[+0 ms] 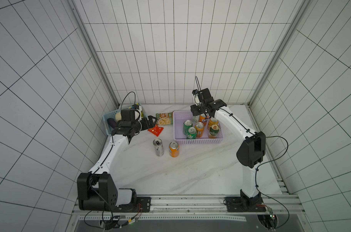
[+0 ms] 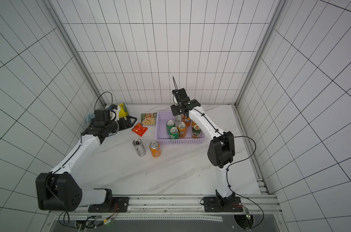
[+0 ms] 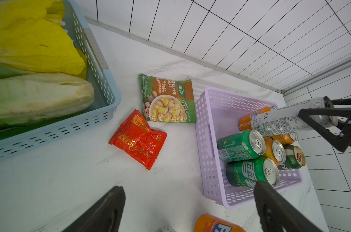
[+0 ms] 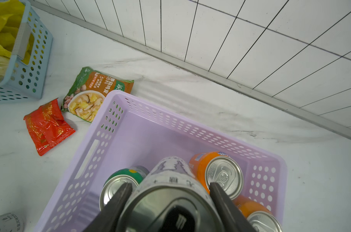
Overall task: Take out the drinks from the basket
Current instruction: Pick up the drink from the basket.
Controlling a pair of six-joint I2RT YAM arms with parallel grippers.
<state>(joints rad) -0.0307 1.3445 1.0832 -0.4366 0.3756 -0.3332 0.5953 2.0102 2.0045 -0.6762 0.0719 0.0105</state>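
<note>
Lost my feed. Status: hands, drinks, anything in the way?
Right hand shut on silver-white can over lilac basket. Left hand open, empty, near red packet. Silver can, orange can out on table; six cans left inside. Path up looks clear.

There were four orange cans (image 1: 174, 149), two green cans (image 1: 191, 133), two silver-white cans (image 1: 158, 147) and one dark green and orange can (image 1: 214, 131), nine in all. Left of centre lay one green packet (image 1: 164, 119) and one red packet (image 1: 155, 130). Two baskets stood there: one lilac basket (image 1: 196, 141), one light blue basket (image 1: 108, 118).
</note>
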